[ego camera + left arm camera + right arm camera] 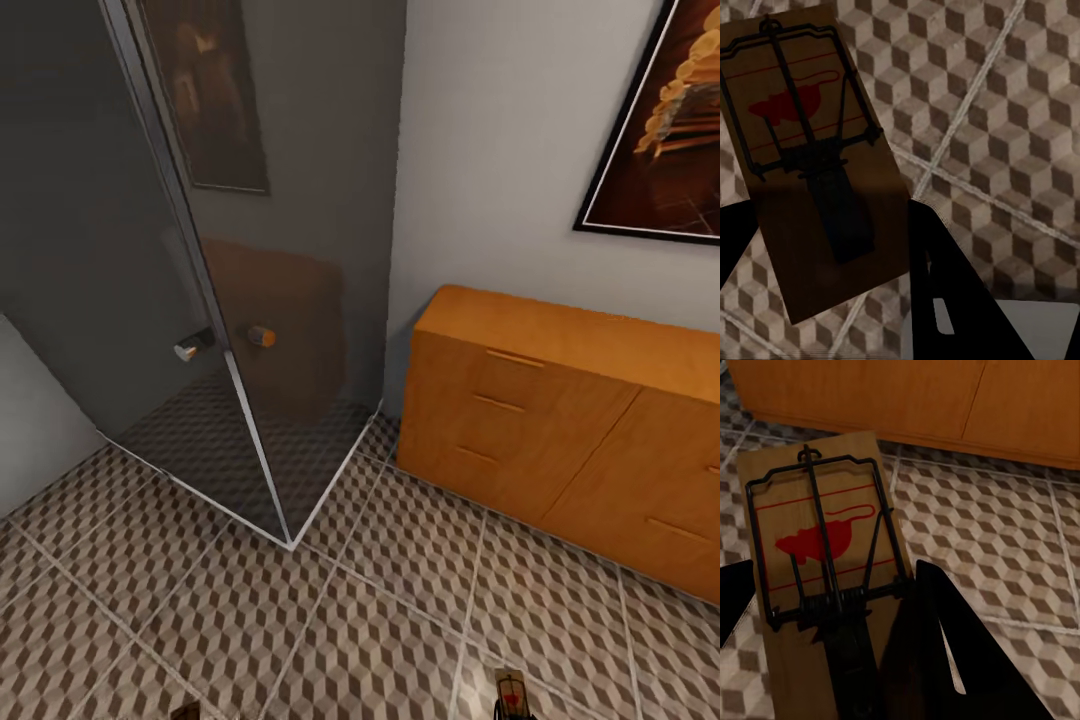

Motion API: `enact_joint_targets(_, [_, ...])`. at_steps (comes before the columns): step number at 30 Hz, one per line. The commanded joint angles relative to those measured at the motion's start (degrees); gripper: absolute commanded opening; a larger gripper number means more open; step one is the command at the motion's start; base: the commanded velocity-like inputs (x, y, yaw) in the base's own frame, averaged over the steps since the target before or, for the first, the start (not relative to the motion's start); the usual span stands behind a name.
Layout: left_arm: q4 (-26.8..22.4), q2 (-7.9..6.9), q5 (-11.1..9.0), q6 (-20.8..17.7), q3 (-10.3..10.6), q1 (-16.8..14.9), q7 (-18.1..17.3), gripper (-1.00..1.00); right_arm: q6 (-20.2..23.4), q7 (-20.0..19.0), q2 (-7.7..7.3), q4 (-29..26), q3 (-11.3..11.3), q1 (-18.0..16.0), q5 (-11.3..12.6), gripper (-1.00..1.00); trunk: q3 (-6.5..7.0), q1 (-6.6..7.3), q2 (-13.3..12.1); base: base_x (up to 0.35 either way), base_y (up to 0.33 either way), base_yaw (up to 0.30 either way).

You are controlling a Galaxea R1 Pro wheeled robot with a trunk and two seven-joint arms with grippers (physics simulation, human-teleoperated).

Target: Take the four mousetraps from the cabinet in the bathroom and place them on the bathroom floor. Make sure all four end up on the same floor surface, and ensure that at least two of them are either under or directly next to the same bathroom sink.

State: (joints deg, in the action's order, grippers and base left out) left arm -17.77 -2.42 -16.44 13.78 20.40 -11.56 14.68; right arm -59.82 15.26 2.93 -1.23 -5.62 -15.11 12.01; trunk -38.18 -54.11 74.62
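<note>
Left tool (825, 247) closed on a mousetrap (810, 157), held above the bathroom floor (1005, 127). Right tool (832, 615) gripping a second mousetrap (821, 555) over the tiles, near the cabinet (907, 397) front.

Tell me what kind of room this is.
Probably a bathroom: a glass shower enclosure stands in the corner, the floor is cube-patterned tile, and a low wooden cabinet sits against the wall.

Orange-brown cabinet (560, 420), cube-patterned floor (380, 620)
</note>
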Motion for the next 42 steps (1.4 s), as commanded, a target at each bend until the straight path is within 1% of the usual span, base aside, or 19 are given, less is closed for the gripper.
enact_joint_targets(1, [0.01, -0.04, -0.52, 0.19, 0.46, -0.04, 0.22, -1.0, -0.18, 0.03, 0.01, 0.0, -0.51, -0.03, 0.64, -1.0, -0.04, 0.0, 0.02, 0.0, 0.0, 0.279])
enact_joint_targets(42, [0.07, 0.05, -0.55, 0.19, 0.52, -0.04, 0.17, -1.0, -0.18, 0.06, -0.03, 0.01, -0.45, -0.02, 0.64, -1.0, -0.04, 0.0, 0.02, 0.0, 0.0, 0.283])
